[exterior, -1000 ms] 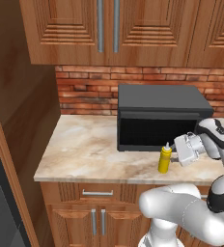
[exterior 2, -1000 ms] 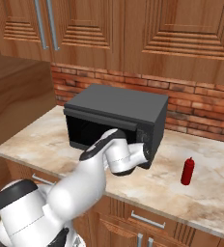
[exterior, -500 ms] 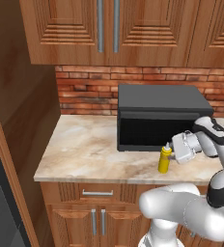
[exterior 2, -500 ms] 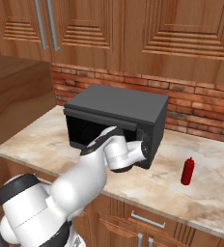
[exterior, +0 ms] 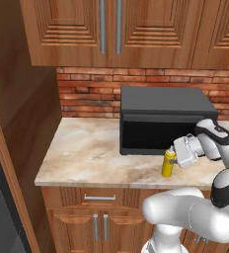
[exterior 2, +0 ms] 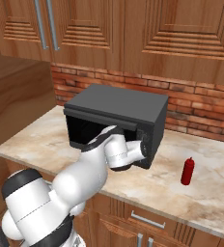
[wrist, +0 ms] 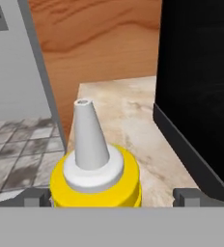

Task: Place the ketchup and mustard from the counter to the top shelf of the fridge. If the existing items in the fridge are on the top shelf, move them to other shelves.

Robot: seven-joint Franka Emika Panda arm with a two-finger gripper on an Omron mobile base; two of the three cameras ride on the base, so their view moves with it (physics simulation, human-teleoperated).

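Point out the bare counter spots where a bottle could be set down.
The counter is bare left of the microwave, out to its left edge. Another bare patch lies between the microwave and the ketchup. It is crowded in front of the microwave, where the open gripper flanks the mustard.

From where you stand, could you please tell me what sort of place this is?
Most likely a home kitchen: a marbled stone counter over wooden cabinets, a brick backsplash, and a dark microwave with a mustard bottle before it.
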